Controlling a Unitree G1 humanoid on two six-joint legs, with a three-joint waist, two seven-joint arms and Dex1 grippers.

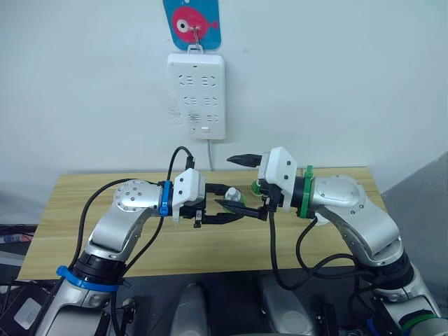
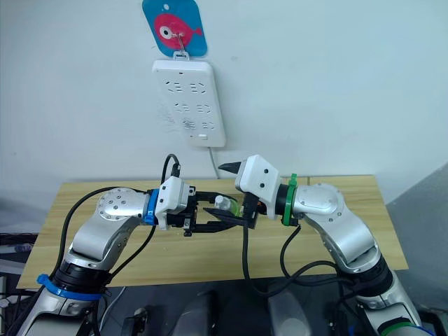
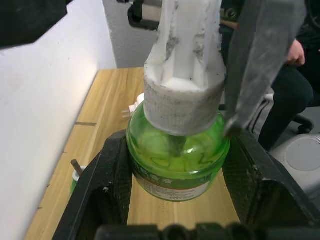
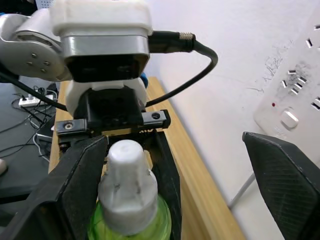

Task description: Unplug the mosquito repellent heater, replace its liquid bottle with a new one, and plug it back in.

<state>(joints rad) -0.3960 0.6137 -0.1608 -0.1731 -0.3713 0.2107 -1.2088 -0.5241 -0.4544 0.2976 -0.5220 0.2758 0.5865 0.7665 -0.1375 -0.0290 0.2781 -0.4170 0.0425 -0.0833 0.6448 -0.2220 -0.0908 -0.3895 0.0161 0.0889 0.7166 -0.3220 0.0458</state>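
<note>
The left gripper [image 1: 225,204] has its black textured fingers [image 3: 105,185] clamped on a translucent green liquid bottle [image 3: 177,162] with a ribbed white cap [image 4: 126,187], held above the pale wooden counter [image 1: 84,210]. The right gripper [image 1: 246,185] is spread wide around that cap, touching nothing I can see. The white heater [image 3: 134,106] lies on the counter behind; a glossy white power strip [image 1: 197,96] hangs on the wall.
</note>
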